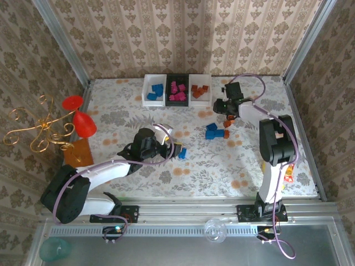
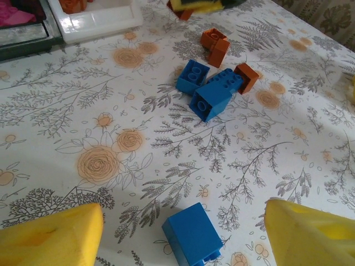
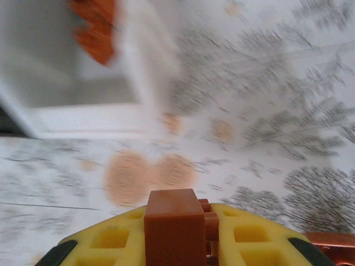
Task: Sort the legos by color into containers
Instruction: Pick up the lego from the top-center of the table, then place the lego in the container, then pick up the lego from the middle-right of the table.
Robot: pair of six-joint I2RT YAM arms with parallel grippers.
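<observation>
1. Gripping an orange-brown lego (image 3: 173, 221), the right hand (image 3: 178, 244) is partly closed, with the brick pinched between its yellow fingers (image 3: 249, 238).
2. The right wrist view is blurred. It shows the right white bin (image 3: 83, 111) ahead and to the upper left, with orange-brown bricks (image 3: 94, 33) inside.
3. From above, the three containers stand in a row at the far side of the desk (image 1: 122, 111). The left white bin (image 1: 147, 101) holds blue bricks (image 1: 155, 92), the black bin (image 1: 168, 88) holds pink bricks (image 1: 177, 91), and the right white bin holds the orange-brown ones.
4. The right hand sits low over the desk, just beside the near right corner of the right white bin.
5. The left hand (image 2: 183, 221) is spread wide and holds nothing.
6. A lone blue lego (image 2: 191, 238) lies on the desk between the left hand's yellow fingers (image 2: 50, 238), apart from both of them.
7. Further out, between the two hands, lies a loose cluster. A small blue brick (image 2: 193, 76) touches a larger blue brick (image 2: 215, 95), and an orange-brown piece (image 2: 247, 76) sits against the larger one's far end.
8. Two more orange-brown pieces (image 2: 215, 45) lie touching each other just beyond that cluster, toward the bins.
</observation>
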